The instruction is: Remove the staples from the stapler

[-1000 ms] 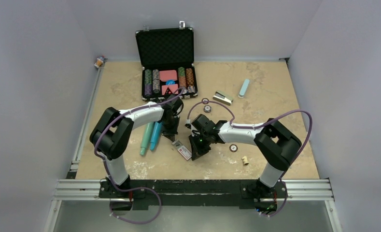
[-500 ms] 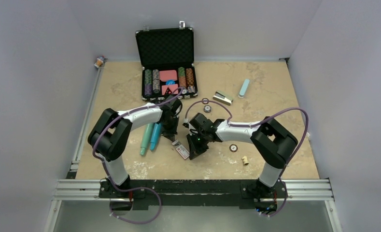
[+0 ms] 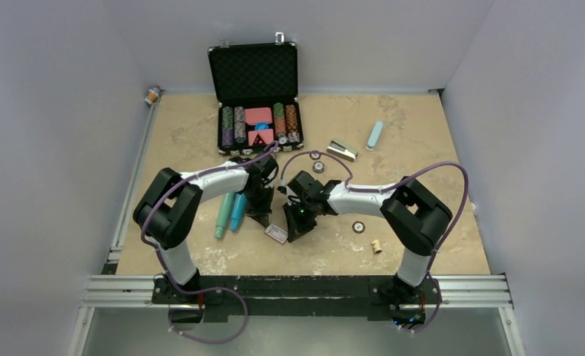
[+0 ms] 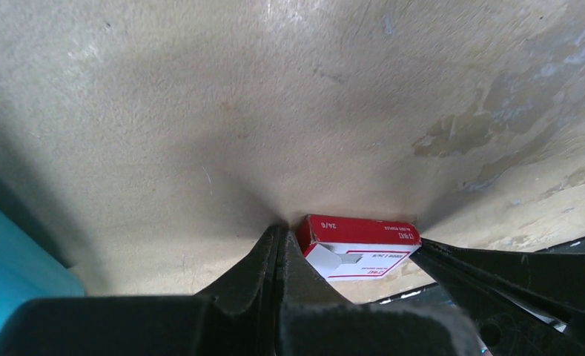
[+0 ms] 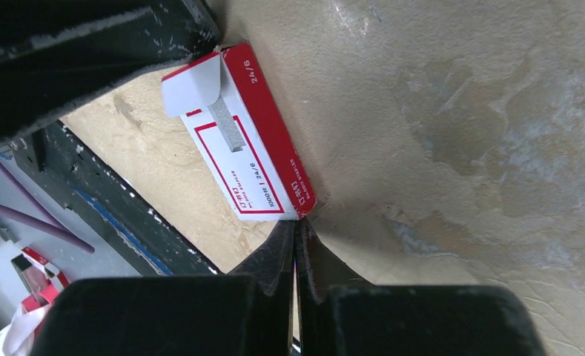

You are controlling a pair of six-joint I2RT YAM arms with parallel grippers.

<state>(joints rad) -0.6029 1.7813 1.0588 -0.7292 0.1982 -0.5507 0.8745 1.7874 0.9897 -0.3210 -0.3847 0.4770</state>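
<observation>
The tabletop (image 3: pixel 430 170) was a beige, marbled slab closed in by plain grey walls (image 3: pixel 52 148), with a metal rail along its near edge.

On it lay one stapler (image 3: pixel 342 150) near the back, one pale blue piece (image 3: pixel 374 136) just right of it, two teal pens (image 3: pixel 230 211) side by side, three small round pieces (image 3: pixel 318 167), one cork-like stub (image 3: pixel 377 245) and one red-and-white box (image 5: pixel 248 167).

One black case (image 3: pixel 258 96) stood open at the back, lid upright. It held four rows of chips flanking pink pieces.

The staples (image 5: pixel 226 127), a short silver-grey strip, lay on the white face of the box, well apart from the stapler; whether the strip was loose or printed was hard to tell.

The box sat between the two arms. The left gripper (image 4: pixel 280 233) had its fingers pressed together on nothing, its tip at one end of the box. The right gripper (image 5: pixel 296 230) was likewise closed and empty, its tip against a corner of the box.
</observation>
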